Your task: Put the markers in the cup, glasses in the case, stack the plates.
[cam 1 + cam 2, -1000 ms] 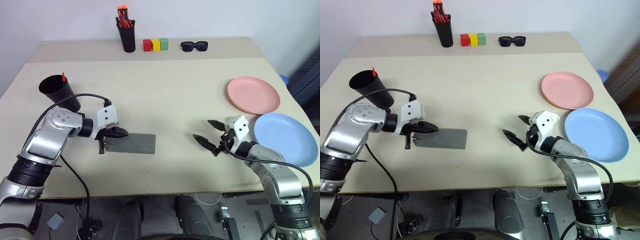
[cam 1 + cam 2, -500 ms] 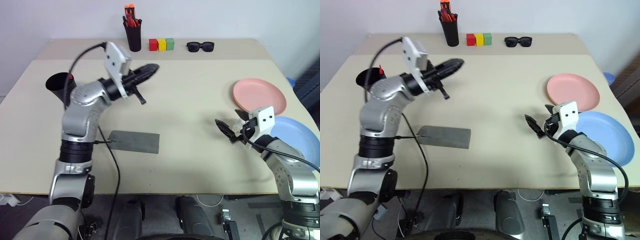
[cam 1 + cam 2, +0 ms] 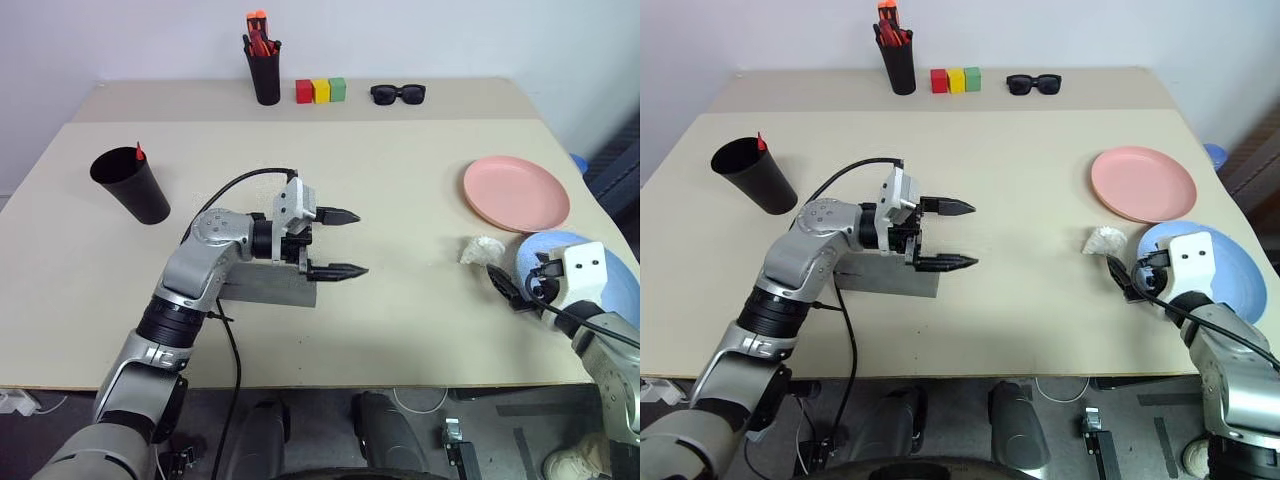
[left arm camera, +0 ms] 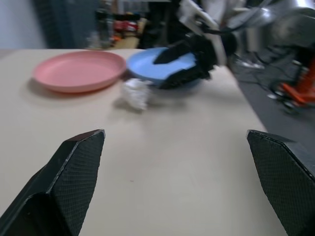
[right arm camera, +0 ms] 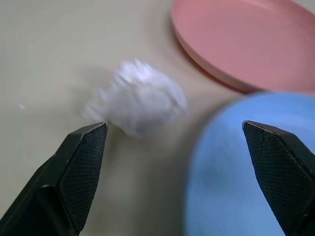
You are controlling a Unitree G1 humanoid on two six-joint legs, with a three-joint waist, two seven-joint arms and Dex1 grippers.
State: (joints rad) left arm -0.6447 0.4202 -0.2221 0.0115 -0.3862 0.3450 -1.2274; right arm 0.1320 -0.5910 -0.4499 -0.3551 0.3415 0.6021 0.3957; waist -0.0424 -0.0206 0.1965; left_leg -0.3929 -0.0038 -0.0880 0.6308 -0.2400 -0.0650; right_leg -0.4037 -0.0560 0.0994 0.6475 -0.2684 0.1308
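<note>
Mostly the table (image 3: 400, 330) reads plainly; a few things do not.
Hidden: the case (image 3: 262, 288), a grey slab, lies partly under the left arm, so only its near long edge and its 3 o'clock corner show; whether the lid is shut I cannot tell.
Markers: only a red tip (image 3: 138, 152) pokes over the rim of the cup (image 3: 132, 186); the rest is inside and unseen.
Cut off: the blue plate (image 3: 1230, 262) is partly covered by the right wrist housing.
Head views: cup at 9 o'clock on the table, pink plate (image 3: 515, 192) at 3 o'clock, blue plate just toward 5 o'clock from it, the two close together but not stacked; along the 12 o'clock edge stand a pen holder (image 3: 265, 76), three coloured blocks (image 3: 321, 90) and black sunglasses (image 3: 398, 94).
Wrist views: the right wrist view shows a crumpled white wad (image 5: 140, 101) close up, lying between the spread fingers and beside both plates.
Left gripper (image 3: 338, 243): fingers spread wide, empty, pointing toward 3 o'clock, hovering just past the case's 3 o'clock end.
Right gripper (image 5: 177, 162): fingers spread wide, empty, the wad just ahead of it, the blue plate at its side.
</note>
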